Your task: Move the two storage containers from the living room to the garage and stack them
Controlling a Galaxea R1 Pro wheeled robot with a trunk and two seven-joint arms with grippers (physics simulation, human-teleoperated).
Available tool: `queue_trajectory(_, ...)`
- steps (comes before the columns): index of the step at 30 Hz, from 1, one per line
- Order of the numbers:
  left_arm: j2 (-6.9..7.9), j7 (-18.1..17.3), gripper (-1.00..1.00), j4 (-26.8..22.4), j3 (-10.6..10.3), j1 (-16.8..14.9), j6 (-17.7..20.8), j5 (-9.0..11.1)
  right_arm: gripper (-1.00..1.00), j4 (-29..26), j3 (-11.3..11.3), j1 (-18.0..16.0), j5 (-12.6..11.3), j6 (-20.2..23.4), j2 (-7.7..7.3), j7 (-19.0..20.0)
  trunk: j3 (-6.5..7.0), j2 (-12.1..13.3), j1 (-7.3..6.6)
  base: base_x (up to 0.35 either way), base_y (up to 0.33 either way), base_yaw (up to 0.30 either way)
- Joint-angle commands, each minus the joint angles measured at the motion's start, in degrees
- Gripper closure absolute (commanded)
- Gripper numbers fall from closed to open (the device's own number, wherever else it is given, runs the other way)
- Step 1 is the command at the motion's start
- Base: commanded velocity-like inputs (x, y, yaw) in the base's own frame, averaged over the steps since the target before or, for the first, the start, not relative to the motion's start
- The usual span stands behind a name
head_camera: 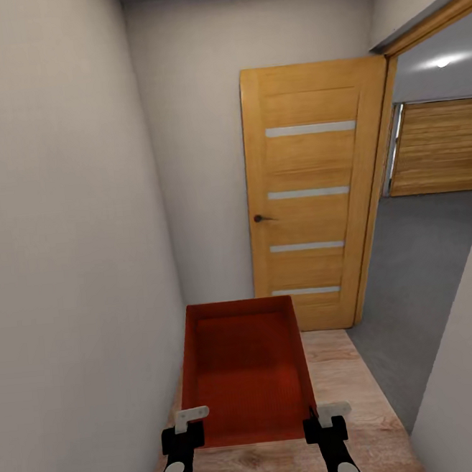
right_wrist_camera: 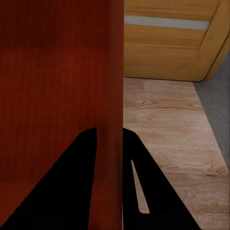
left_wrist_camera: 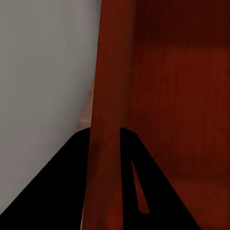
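Your left gripper (head_camera: pixel 184 428) and right gripper (head_camera: pixel 322 420) each pinch a side wall of the red bin (head_camera: pixel 245 372).
The bin is held above the wood floor (head_camera: pixel 353 398) — just before the open wooden door (head_camera: pixel 311 192).

Even, soft light fills the hallway; a ceiling spotlight (head_camera: pixel 441 62) glares beyond the doorway. Renders are slightly soft, and both wrist views show claw fingers (left_wrist_camera: pixel 57 191) as flat black.
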Motion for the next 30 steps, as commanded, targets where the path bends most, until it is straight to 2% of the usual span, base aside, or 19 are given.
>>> queue_trajectory(1,0.04,-1.3,1.00,0.2,-0.5,0.0,4.4,1.1,1.00,-0.1,-0.4,-0.1,-0.8,-3.1,-0.02,-1.2,-0.11,-0.1,0.06,0.322,0.000,0.000)
queue_trajectory(8,0.04,-1.2,1.00,0.2,-0.5,0.0,4.4,1.1,1.00,-0.1,-0.4,-0.1,-0.8,-3.2,-0.02,-1.2,-0.11,-0.1,0.06,0.302,0.000,0.000)
queue_trajectory(14,0.04,-1.1,1.00,0.2,-0.5,0.0,4.3,1.1,1.00,-0.1,-0.4,-0.1,-0.8,-3.2,0.01,-1.2,-0.11,-0.1,0.06,0.058,0.000,-0.030)
queue_trajectory(30,-0.01,-1.0,1.00,0.3,-0.5,0.0,4.3,1.1,1.00,-0.1,-0.4,-0.1,-0.8,-3.2,0.02,-1.2,-0.11,-0.1,0.06,0.002,0.000,-0.258)
